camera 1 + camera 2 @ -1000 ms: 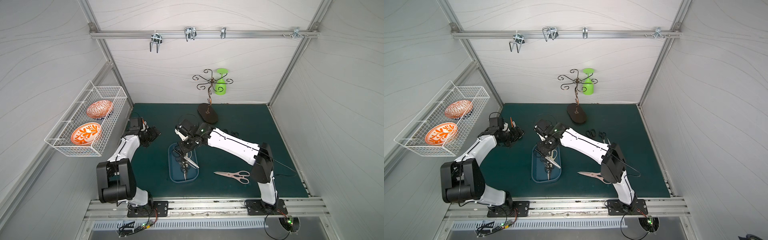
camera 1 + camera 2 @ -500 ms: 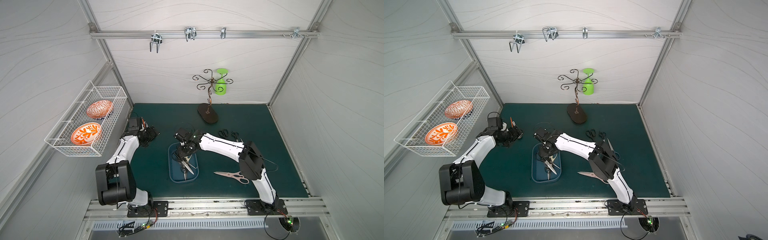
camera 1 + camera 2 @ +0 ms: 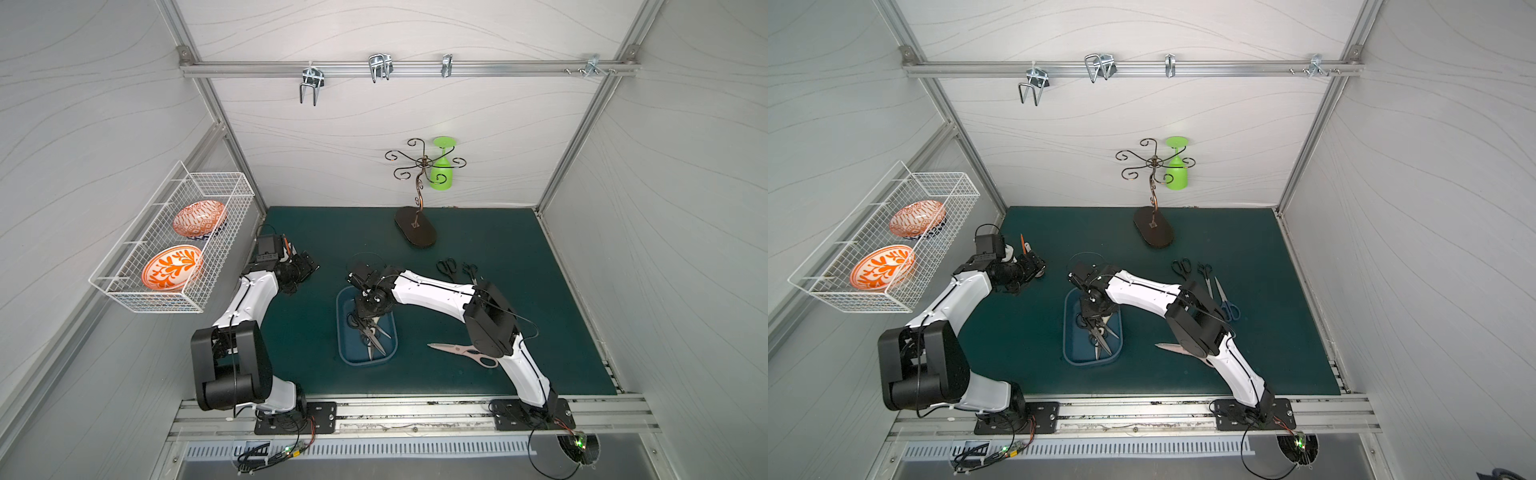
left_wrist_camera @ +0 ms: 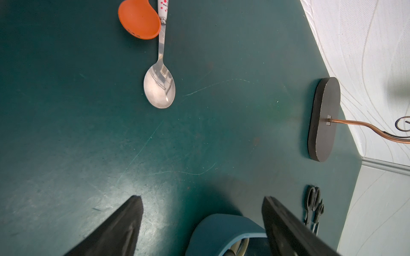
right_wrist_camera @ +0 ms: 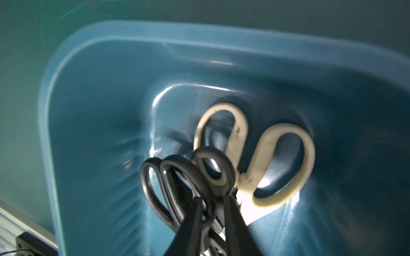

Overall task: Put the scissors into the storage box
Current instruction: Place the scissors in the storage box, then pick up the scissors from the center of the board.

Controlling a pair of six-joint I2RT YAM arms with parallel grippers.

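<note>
The dark blue storage box [image 3: 343, 332] [image 3: 1069, 332] lies mid-mat. It holds cream-handled shears [image 5: 255, 155] and black-handled scissors [image 5: 168, 177]. My right gripper [image 3: 365, 322] [image 5: 213, 198] hangs low inside the box. Its jaws stand slightly apart on either side of a black-handled pair, with a sliver of blue showing beside the shank. Pink-handled shears [image 3: 461, 352], two small black pairs [image 3: 446, 266] [image 3: 469, 270] and a blue-handled pair [image 3: 1227, 303] lie on the mat at the right. My left gripper [image 3: 305, 266] [image 4: 203, 199] is wide open and empty, left of the box.
A metal spoon [image 4: 159, 88] and an orange scoop [image 4: 139, 20] lie near the left gripper. A black-based wire stand [image 3: 415, 232] with a green glass [image 3: 441, 174] is at the back. A white wire basket [image 3: 174, 245] with two bowls hangs on the left wall.
My right gripper has come down into the box with a black-handled pair, and its jaws have parted a little. The right elbow has folded inward. The left arm has hardly moved.
</note>
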